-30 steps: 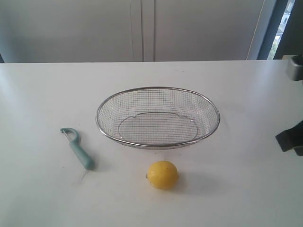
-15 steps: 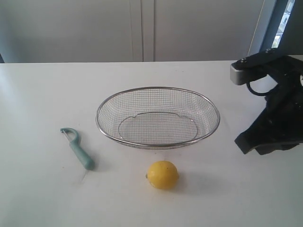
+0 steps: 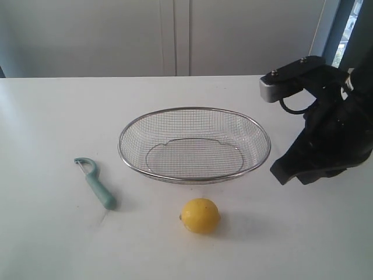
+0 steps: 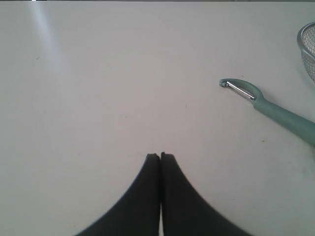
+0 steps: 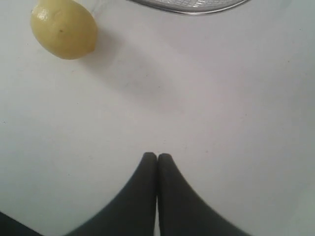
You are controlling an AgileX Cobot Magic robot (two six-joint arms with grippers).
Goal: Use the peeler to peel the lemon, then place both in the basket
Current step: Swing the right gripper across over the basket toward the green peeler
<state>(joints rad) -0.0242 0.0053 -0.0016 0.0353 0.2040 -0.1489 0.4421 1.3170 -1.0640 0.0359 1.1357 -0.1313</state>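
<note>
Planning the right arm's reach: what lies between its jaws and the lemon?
Only bare table: the right wrist view shows nothing between the shut right jaws and the lemon. The basket rim lies off that line.

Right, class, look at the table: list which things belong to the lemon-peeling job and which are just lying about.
Belong to the job:
lemon
peeler
basket

Just there, not part of it:
table, which only bears them
pale doors behind
No loose stray item shows.
</note>
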